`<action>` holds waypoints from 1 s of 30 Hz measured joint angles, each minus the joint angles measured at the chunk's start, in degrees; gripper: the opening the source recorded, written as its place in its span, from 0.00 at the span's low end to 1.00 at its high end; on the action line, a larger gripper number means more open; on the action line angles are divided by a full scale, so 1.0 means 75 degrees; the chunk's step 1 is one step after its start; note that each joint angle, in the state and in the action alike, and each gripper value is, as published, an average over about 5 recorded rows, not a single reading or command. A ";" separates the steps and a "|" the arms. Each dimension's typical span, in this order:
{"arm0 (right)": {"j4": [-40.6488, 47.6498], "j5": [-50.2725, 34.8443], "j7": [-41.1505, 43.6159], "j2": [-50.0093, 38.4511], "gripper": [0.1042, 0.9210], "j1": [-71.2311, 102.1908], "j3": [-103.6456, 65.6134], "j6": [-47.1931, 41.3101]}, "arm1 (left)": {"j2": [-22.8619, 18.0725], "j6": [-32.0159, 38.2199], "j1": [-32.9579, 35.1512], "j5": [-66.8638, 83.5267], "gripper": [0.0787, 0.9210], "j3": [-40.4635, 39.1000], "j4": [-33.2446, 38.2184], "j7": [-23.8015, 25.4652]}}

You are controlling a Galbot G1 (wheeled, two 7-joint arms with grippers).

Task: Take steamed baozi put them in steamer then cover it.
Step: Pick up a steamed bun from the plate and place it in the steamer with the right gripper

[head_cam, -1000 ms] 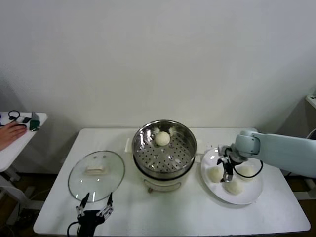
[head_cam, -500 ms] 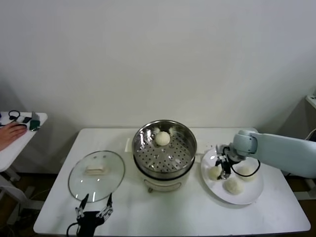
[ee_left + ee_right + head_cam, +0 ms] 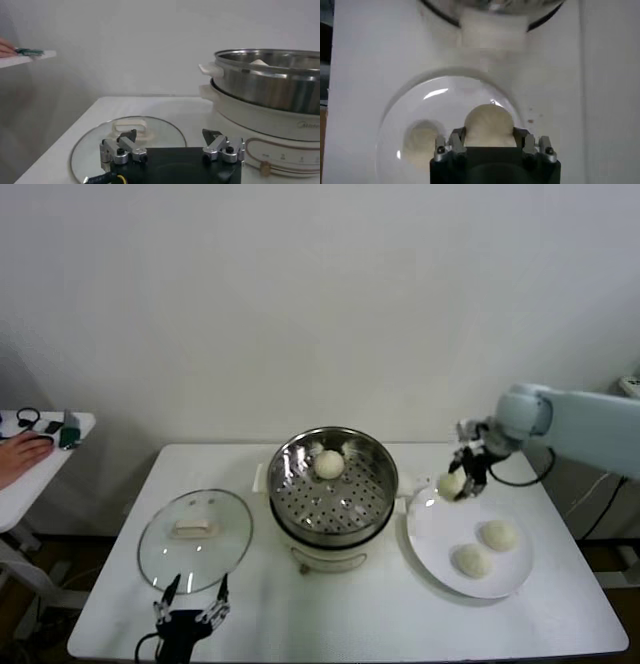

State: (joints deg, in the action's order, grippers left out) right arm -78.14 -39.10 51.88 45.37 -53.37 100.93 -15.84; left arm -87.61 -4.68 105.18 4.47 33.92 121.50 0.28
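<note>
Pale blue-grey right arm (image 3: 575,424), black cabled end effector (image 3: 468,474), silver screws.

The right gripper (image 3: 489,142) is clamped on a steamed baozi (image 3: 488,124) above the white plate (image 3: 395,120), where another bun (image 3: 421,142) lies, the steamer's handle (image 3: 493,31) beyond.

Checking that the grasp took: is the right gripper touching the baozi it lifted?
Touching. The right wrist view shows the right gripper with its fingers pressed against both sides of the baozi, above the plate.
</note>
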 measured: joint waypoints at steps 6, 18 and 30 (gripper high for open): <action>-0.0548 -0.0859 -0.0114 0.0622 0.66 -0.0734 -0.0242 -0.0264 | 0.0003 -0.0004 -0.0020 -0.0001 0.88 -0.0032 0.0013 -0.0001; -0.0888 -0.1522 -0.0915 0.2517 0.66 -0.0222 -0.0746 -0.0929 | 0.0008 0.0018 0.0018 0.0018 0.88 0.0007 0.0048 -0.0046; 0.0242 -0.1203 -0.1373 0.3954 0.66 0.1152 -0.1008 -0.1152 | 0.0030 0.0065 0.0045 0.0030 0.88 0.0057 -0.0019 -0.0088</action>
State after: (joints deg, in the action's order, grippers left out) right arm -76.32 -48.12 41.58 75.03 -44.74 93.37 -24.48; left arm -87.38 -4.20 105.51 4.69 34.34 121.36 -0.38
